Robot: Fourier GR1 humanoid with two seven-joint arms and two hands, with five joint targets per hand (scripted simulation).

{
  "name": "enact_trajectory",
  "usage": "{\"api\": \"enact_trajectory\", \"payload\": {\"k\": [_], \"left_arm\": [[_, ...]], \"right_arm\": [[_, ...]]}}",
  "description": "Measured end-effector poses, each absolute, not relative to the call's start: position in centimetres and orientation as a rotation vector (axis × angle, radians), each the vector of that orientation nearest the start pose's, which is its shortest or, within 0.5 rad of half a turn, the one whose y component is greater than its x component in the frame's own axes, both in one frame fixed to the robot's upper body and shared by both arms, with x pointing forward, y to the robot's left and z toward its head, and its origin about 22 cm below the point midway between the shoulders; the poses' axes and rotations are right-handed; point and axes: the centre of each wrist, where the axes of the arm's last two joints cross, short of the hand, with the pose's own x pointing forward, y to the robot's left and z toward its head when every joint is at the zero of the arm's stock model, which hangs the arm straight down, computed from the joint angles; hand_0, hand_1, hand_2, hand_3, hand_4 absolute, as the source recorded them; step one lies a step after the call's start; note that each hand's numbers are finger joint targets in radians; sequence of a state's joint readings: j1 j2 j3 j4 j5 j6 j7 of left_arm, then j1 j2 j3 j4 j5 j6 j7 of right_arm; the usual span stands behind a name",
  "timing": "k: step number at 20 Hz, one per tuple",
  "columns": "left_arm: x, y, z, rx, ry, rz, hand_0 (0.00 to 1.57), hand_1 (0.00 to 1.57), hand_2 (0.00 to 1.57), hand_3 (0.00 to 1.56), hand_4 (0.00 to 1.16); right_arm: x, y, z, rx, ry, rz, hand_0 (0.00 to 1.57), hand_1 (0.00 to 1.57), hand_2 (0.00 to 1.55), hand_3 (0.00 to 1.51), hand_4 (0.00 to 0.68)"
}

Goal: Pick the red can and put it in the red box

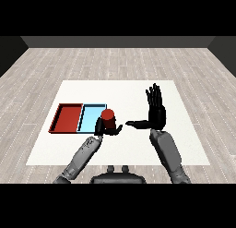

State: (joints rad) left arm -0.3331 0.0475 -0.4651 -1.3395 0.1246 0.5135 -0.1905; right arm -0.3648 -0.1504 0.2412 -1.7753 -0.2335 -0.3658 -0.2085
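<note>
The red can [108,117] stands upright at the near right corner of the light blue tray [91,115]. My left hand [101,128] is curled round the can's lower part, fingers on its left side and thumb reaching out to its right. The red tray [67,117] lies to the left of the blue one, with nothing in it. My right hand [156,109] is raised right of the can, fingers straight and pointing away, thumb stretched out to the left toward the can, holding nothing.
The two trays lie side by side on the left half of the white table [124,95]. Grey wooden floor surrounds the table. Both forearms come in from the lower corners.
</note>
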Motion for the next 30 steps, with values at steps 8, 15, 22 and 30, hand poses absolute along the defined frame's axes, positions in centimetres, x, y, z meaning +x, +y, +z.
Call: {"api": "enact_trajectory", "payload": {"k": [8,15,22,30], "left_arm": [[29.5,15.4,5.0,0.12,-1.851,-0.107,1.57,1.57,1.55,1.45,1.11],[30.8,20.4,7.0,0.303,-1.852,-0.14,1.57,1.57,1.55,1.44,1.13],[34.4,25.3,7.5,0.517,-1.754,-0.193,1.53,1.53,1.46,1.44,1.08],[36.3,32.8,3.1,0.707,-1.495,-0.143,1.57,1.57,1.57,1.49,1.09]], "right_arm": [[28.2,-21.5,9.9,0.103,-2.164,-0.15,0.0,0.0,0.0,0.0,0.0],[26.2,-25.6,5.4,-0.007,-2.053,-0.133,0.0,0.0,0.0,0.0,0.0],[24.5,-25.9,0.7,-0.031,-1.966,-0.135,0.0,0.0,0.0,0.0,0.0],[25.0,-27.2,-0.1,-0.055,-1.965,-0.114,0.0,0.0,0.0,0.0,0.0]]}}
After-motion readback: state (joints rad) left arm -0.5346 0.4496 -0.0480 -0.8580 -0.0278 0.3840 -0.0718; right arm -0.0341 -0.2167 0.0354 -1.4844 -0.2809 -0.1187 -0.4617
